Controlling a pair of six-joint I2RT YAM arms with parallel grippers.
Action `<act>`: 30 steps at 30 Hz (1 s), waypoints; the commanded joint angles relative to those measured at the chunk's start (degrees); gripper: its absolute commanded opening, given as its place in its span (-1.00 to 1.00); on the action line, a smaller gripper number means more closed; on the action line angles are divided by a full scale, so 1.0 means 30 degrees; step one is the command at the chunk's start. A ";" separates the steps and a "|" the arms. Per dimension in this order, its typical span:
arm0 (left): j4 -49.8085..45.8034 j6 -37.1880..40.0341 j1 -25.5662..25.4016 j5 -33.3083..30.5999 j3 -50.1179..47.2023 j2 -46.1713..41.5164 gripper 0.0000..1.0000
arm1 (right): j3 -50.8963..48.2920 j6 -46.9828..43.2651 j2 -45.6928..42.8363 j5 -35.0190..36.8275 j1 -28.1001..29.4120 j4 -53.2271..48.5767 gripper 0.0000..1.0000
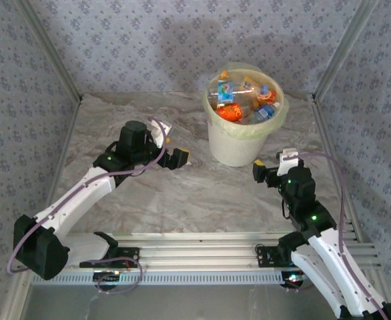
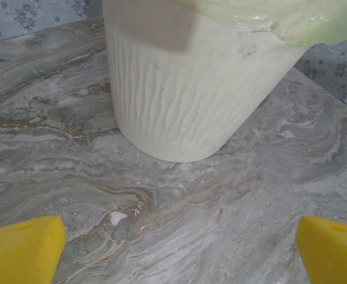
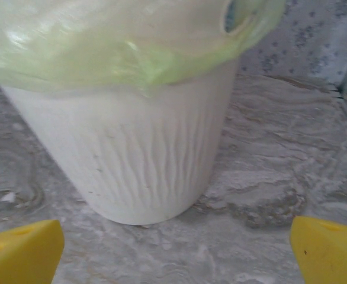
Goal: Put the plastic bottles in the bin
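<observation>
Top external view has your left gripper (image 1: 177, 152) and right gripper (image 1: 270, 163) empty, fingers spread wide, either side of the bin (image 1: 239, 143); draw them away without nudging its wall. That white ribbed bin, near the worktop's (image 1: 182, 200) far edge right of centre, brims with crushed plastic bottles (image 1: 245, 100).

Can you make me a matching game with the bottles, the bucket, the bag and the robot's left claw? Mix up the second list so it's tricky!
Things:
1. plastic bottles
2. bin
3. bag
4. left gripper

Descriptions:
a. white, with a wavy ribbed wall, standing on the table
b. open and empty, with yellow pads, left of the bin
c. piled inside the bin
d. pale yellow-green, folded over the rim

Pairs: 1-c, 2-a, 3-d, 4-b
</observation>
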 commanded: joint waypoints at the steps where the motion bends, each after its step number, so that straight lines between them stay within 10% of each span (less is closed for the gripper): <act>1: 0.0422 -0.0423 -0.0275 -0.0591 0.0013 -0.0739 0.99 | -0.1571 -0.0034 -0.0061 0.3125 -0.0181 0.2027 1.00; 16: 0.0960 -0.3308 -0.0104 -1.0768 -0.5213 -0.3053 0.99 | -0.8261 -0.0258 0.1769 0.1513 -0.5838 1.2855 1.00; 30: 0.5541 -0.0098 0.1513 -1.4323 -1.0721 -0.5895 0.99 | -0.5805 -0.1977 1.4507 -0.1876 -0.6951 2.2372 1.00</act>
